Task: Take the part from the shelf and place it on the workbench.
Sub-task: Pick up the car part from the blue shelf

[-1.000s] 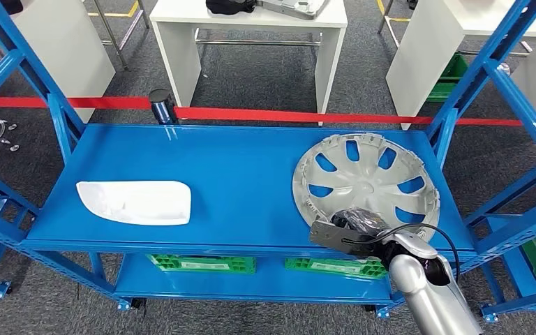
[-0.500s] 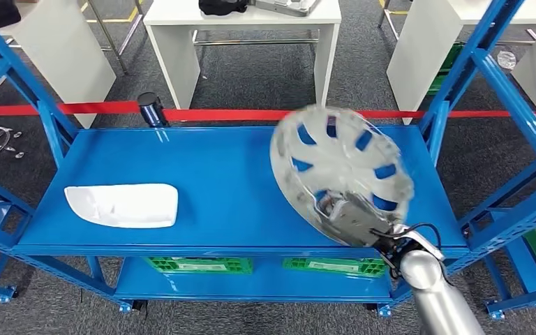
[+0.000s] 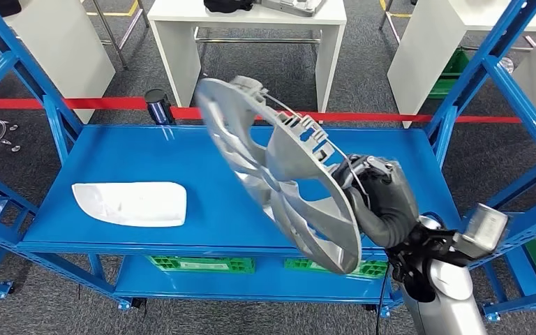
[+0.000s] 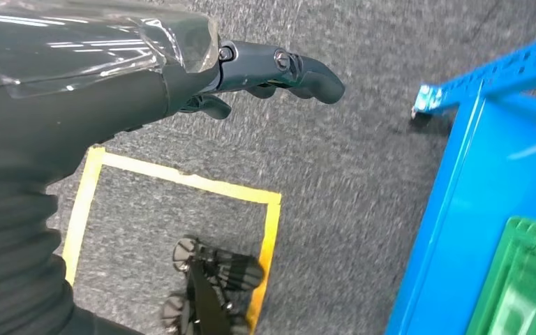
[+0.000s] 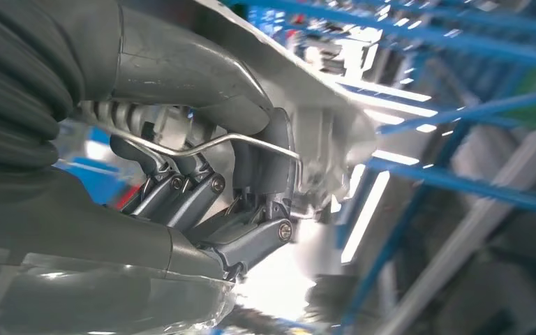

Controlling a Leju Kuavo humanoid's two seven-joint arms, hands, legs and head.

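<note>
A silver hubcap [image 3: 279, 174] is lifted off the blue shelf [image 3: 216, 157] and stands tilted on edge in the air, its smooth front facing me. My right hand [image 3: 377, 199] grips its rim on the right side, above the shelf's front right part. In the right wrist view the fingers [image 5: 216, 209] curl over the hubcap's rim [image 5: 300, 84] and its wire ring. My left hand [image 4: 265, 70] hangs over the grey carpet with fingers loosely curled and holds nothing. A white mirror cover [image 3: 131, 203] lies on the shelf's left.
Blue shelf uprights [image 3: 488, 70] stand at both sides. A red barrier tape [image 3: 112, 105] runs behind the shelf, with white tables [image 3: 251, 21] beyond it. Green crates [image 3: 202, 264] sit on the lower shelf. Yellow floor tape [image 4: 181, 181] marks the carpet.
My right hand has raised the hubcap from flat on the shelf, swung it up and leftward, and turned it on edge. The camera shifted slightly.
</note>
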